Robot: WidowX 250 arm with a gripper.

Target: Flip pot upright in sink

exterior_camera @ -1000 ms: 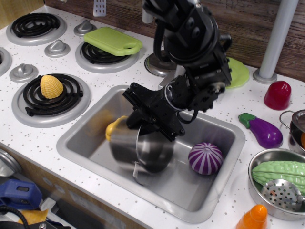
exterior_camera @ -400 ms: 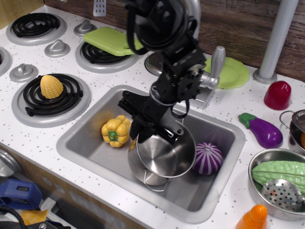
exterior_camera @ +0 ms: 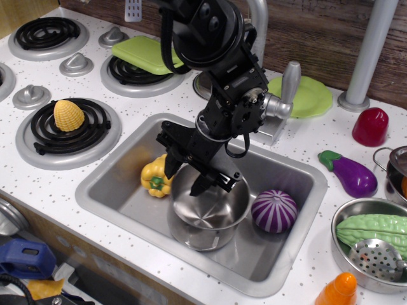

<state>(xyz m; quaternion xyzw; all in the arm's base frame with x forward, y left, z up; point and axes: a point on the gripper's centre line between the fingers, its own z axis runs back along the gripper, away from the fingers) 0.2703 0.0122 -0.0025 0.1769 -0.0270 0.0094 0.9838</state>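
Note:
The shiny steel pot (exterior_camera: 206,219) stands upright, mouth up, on the floor of the sink (exterior_camera: 105,187), near the front middle. My black gripper (exterior_camera: 184,176) hangs over the pot's far left rim. Its fingers are spread apart, one outside the rim beside the yellow pepper (exterior_camera: 155,178) and one just inside the pot. The jaws look open and do not pinch the rim. The pot's wire handle is not visible.
A purple striped ball (exterior_camera: 273,211) lies in the sink right of the pot. The faucet lever (exterior_camera: 287,86) stands behind my arm. An eggplant (exterior_camera: 351,175), a steel bowl (exterior_camera: 343,219) holding a green gourd, a red cup (exterior_camera: 371,126) and stove burners with a corn cob (exterior_camera: 68,115) surround the sink.
The pot went from tilted on its side in my grip to standing upright on the sink floor. My arm stayed over the pot and the fingers have spread at the rim.

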